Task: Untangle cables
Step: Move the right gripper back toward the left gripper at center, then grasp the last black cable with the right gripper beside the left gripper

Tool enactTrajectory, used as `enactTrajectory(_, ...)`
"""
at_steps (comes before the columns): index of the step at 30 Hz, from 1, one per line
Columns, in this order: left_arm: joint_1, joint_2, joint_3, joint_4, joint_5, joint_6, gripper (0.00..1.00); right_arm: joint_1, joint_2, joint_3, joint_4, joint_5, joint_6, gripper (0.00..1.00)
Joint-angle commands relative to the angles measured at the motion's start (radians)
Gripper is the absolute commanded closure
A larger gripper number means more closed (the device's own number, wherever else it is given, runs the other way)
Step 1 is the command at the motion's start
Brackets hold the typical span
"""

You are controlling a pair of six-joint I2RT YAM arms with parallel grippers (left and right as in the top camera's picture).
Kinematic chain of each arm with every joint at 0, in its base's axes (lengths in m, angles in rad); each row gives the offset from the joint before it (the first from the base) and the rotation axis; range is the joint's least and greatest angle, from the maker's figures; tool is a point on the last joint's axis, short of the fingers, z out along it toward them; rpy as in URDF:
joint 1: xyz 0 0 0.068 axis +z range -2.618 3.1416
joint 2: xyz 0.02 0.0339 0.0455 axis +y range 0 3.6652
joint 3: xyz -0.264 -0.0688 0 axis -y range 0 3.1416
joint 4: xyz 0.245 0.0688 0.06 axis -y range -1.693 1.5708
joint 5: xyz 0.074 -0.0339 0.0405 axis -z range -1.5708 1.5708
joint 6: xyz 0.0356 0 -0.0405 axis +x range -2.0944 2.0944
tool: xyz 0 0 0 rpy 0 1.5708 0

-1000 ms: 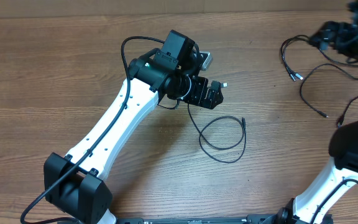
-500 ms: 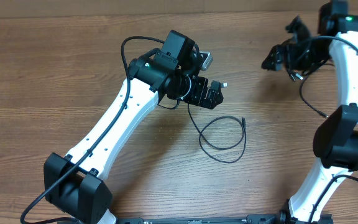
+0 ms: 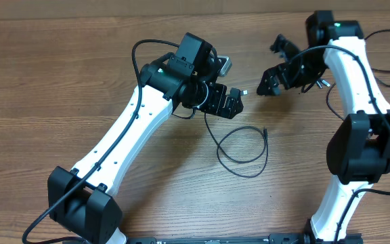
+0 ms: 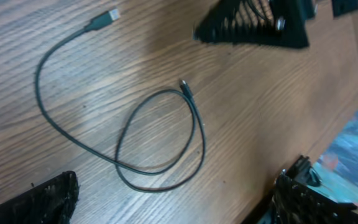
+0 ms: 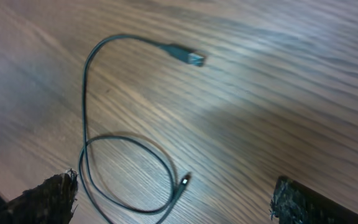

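A single thin black cable (image 3: 243, 153) lies in a loose loop at the table's middle. Its USB plug (image 3: 246, 91) rests by my left gripper (image 3: 235, 102), which hovers open and empty over the cable's upper stretch. My right gripper (image 3: 271, 62) is open and empty, in the air just right of the USB plug. The left wrist view shows the loop (image 4: 160, 140), the plug (image 4: 107, 14) and the wide-apart jaws (image 4: 179, 199). The right wrist view shows the plug (image 5: 188, 56), the loop (image 5: 129, 174) and the open jaws (image 5: 179, 205).
More black cables (image 3: 330, 96) lie at the far right, mostly hidden behind my right arm. The right gripper (image 4: 253, 25) shows at the top of the left wrist view. The table's edge (image 4: 353, 106) shows at that view's right.
My right arm has swung left from the far-right cable pile to near the USB plug, open and empty. The left arm and the looped cable have not moved.
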Motion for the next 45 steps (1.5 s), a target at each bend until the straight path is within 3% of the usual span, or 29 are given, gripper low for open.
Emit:
enactTrajectory(1, 0.0, -0.011, 0.01, 0.002, -0.094, 0.02, 0.0, 0.021, -0.001, -0.048, 0.01, -0.019, -0.043, 0.0)
enactTrajectory(6, 0.002, -0.011, 0.01, -0.074, -0.369, 0.019, 0.0, 0.032, -0.001, -0.112, 0.031, -0.023, -0.044, 0.0)
enactTrajectory(12, 0.023, -0.011, 0.01, -0.147, -0.573, 0.02, 0.0, 0.036, -0.001, -0.138, 0.03, -0.086, -0.077, 0.0)
enactTrajectory(20, 0.121, -0.011, 0.01, -0.148, -0.541, 0.026, 0.0, 0.093, -0.001, -0.183, -0.004, -0.087, -0.249, 0.0)
enactTrajectory(25, 0.171, -0.011, 0.01, -0.148, -0.458, 0.103, 0.0, 0.132, -0.001, -0.241, 0.012, -0.087, -0.352, 0.04)
enactTrajectory(45, 0.177, -0.011, 0.01, -0.144, -0.462, 0.102, 0.0, 0.172, -0.001, -0.422, 0.263, -0.086, -0.431, 0.07)
